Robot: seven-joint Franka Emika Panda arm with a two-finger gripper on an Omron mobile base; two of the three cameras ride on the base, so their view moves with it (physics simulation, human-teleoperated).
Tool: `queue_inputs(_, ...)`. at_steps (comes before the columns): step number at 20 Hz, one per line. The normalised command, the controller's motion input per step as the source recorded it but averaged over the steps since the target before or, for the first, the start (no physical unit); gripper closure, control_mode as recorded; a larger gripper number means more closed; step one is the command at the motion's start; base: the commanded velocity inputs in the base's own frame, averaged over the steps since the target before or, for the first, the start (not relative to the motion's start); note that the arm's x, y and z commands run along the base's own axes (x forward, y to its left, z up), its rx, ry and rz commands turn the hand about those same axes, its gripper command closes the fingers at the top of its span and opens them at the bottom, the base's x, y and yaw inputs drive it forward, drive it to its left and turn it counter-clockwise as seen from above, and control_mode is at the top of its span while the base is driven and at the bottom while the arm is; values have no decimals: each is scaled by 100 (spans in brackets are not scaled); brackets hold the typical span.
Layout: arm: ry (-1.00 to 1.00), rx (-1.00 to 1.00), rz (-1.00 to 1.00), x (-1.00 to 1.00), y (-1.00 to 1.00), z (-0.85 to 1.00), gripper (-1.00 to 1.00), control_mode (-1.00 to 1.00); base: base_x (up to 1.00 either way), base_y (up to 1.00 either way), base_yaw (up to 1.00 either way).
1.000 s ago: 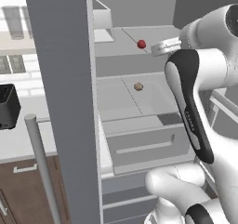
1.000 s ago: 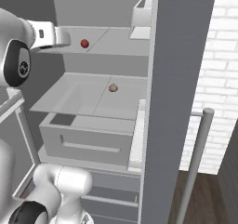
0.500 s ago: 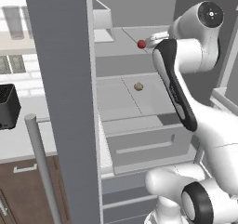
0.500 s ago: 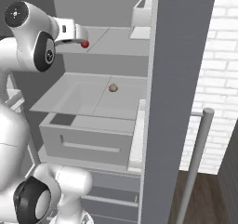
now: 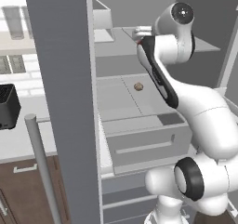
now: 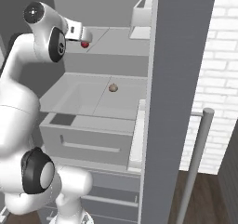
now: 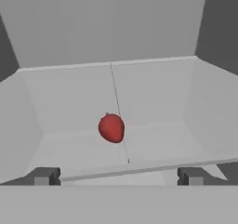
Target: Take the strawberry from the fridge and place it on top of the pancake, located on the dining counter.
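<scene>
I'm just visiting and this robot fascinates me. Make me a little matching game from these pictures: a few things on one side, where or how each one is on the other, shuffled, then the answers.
Things:
1. strawberry
2. brownish lump
3. gripper
4. drawer

Places or states:
A. pulled out below the shelves
B. open, holding nothing
C. on the upper fridge shelf, ahead of the finger tips
D. on the lower shelf, alone

Pairs: 1-C, 2-D, 3-B, 4-A
</scene>
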Motion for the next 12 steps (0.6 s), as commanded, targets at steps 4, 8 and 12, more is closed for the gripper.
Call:
queue_inputs(4, 2, 0, 25, 55, 2, 0, -100, -100, 0, 0, 0)
queue_inputs(8, 17, -2, 17, 50, -6, -4, -100, -100, 0, 0, 0)
queue_inputs(12, 9, -5, 4, 38, 0, -9, -100, -100, 0, 0, 0)
